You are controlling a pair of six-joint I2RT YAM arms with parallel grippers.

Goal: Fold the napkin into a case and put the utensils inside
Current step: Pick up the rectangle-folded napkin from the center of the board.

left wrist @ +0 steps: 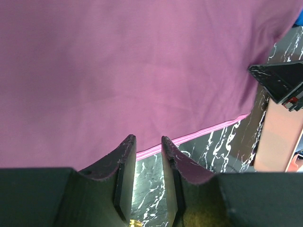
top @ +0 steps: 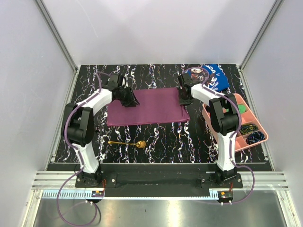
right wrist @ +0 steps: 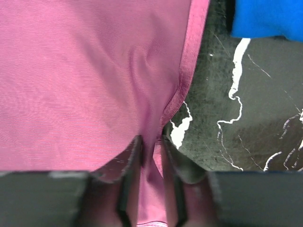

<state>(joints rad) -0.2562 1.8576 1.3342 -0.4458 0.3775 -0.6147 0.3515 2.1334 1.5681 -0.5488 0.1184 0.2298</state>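
Observation:
The plum-purple napkin (top: 151,106) lies folded over into a long rectangle on the black marbled table. My left gripper (top: 131,102) hangs over the napkin's left part. In the left wrist view its gripper (left wrist: 148,139) is open, with only table and the napkin's (left wrist: 118,71) hem showing in the gap. My right gripper (top: 183,100) sits at the napkin's right edge. In the right wrist view that gripper (right wrist: 151,142) is shut on a pinched-up fold of the napkin (right wrist: 80,80) beside its hem. The gold spoon (top: 127,143) lies on the table in front of the napkin, apart from both grippers.
A blue printed cloth (top: 213,75) lies at the back right, just beyond the right gripper, and its corner (right wrist: 267,19) shows in the right wrist view. A pink compartment tray (top: 265,136) with small items stands at the right edge. White walls close the back and sides.

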